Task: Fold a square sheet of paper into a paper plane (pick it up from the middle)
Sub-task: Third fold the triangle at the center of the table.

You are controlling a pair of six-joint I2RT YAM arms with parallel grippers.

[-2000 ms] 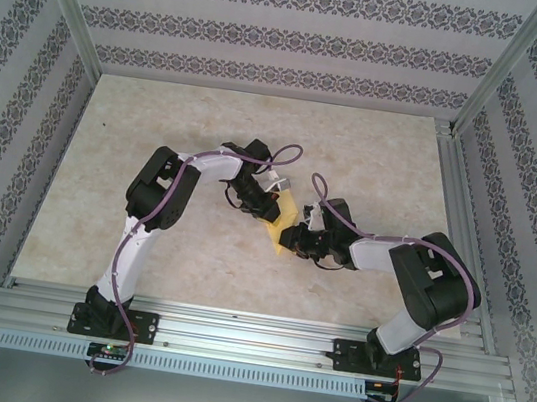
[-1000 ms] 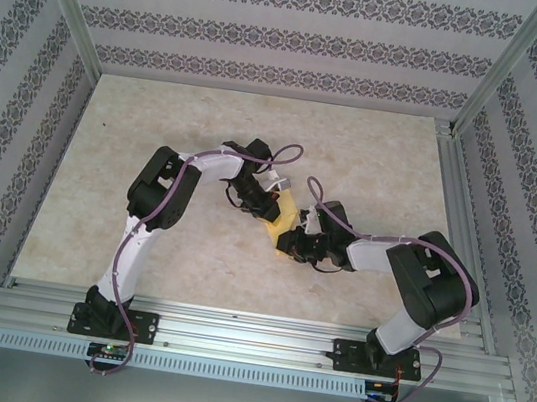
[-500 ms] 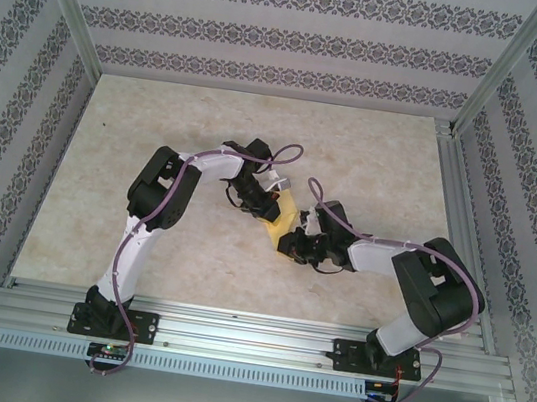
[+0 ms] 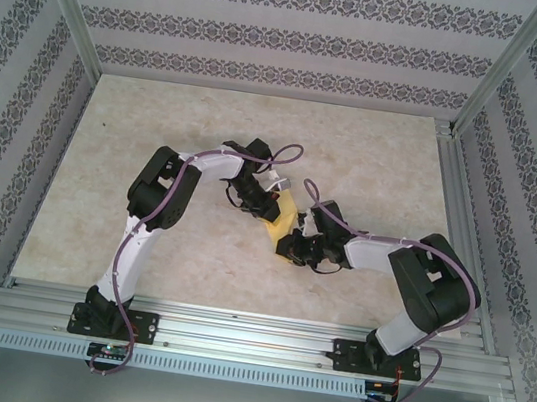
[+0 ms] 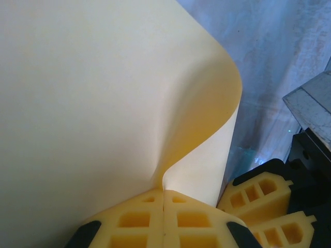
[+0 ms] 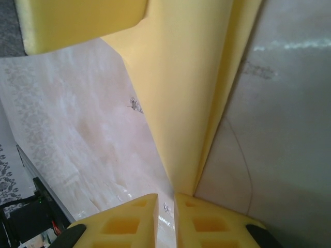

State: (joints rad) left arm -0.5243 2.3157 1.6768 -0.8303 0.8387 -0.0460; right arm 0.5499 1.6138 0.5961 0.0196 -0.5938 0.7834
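The square sheet of paper [image 4: 283, 221] hangs pale yellow between the two grippers at the middle of the table. My left gripper [image 4: 270, 204] is shut on it: in the left wrist view the sheet [image 5: 103, 93] curls up from the pinched fingertips [image 5: 164, 192]. My right gripper [image 4: 292, 246] sits at the sheet's near lower end. In the right wrist view a folded strip of the sheet [image 6: 191, 77] narrows down to the right fingertip. The right gripper [image 6: 165, 199] stands open by a narrow gap through which the table shows.
The beige marbled table top [image 4: 159, 124] runs out to patterned walls and a metal frame [image 4: 229, 332] along the near edge. The right gripper's yellow fingers [image 5: 258, 191] sit close beside the left one. A left finger [image 6: 77, 20] shows above the strip.
The right gripper has edged toward the sheet's lower end and its jaws have narrowed slightly. The left gripper has held still, shut on the paper.
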